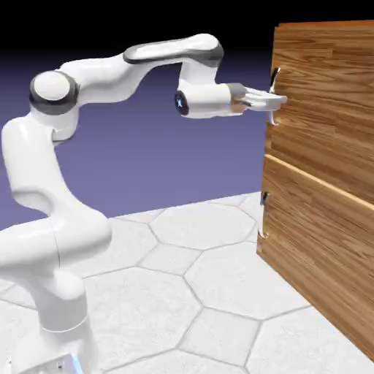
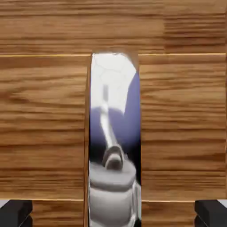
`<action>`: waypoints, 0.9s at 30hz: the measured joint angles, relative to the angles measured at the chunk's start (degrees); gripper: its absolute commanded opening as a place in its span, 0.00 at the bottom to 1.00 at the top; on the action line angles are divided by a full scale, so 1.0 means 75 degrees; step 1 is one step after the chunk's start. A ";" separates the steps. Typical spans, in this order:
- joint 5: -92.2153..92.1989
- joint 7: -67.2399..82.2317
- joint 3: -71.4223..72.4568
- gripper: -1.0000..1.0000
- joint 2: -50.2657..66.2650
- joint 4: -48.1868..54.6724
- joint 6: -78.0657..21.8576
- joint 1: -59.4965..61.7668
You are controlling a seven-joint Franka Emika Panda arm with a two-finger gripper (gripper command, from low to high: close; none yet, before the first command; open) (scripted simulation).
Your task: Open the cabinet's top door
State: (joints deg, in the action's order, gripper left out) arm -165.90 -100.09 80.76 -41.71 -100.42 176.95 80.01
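Note:
The cabinet (image 1: 321, 182) is a tall wood-grain box at the exterior view's right. Its top door (image 1: 329, 95) lies flush and carries a short vertical silver handle (image 1: 275, 77) near its left edge. My gripper (image 1: 276, 101) reaches level from the left, its fingers on either side of that handle. In the hand view the mirror-bright handle (image 2: 115, 111) stands upright in the middle against the top door (image 2: 44, 124). The dark fingertips (image 2: 15, 212) sit far out at both bottom corners, so the gripper (image 2: 113, 213) straddles the handle with clear gaps, open.
The lower door (image 1: 314, 241) sits below the top one with its own small handle (image 1: 264, 199). The white arm (image 1: 51, 219) rises from the lower left over a pale hexagon-patterned floor (image 1: 190, 292).

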 measured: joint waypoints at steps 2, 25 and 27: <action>-0.0005 0.0250 -0.0369 0.00 0.0190 -0.0415 -0.0199 -0.0553; 0.3058 -0.0784 -0.5567 0.00 -0.0082 -0.4700 -0.2213 -0.6922; 0.3591 -0.1094 -0.6114 0.00 -0.0360 -0.5157 -0.2447 -0.7474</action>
State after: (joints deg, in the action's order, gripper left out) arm -138.97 -108.30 34.90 -44.41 -139.09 158.60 23.95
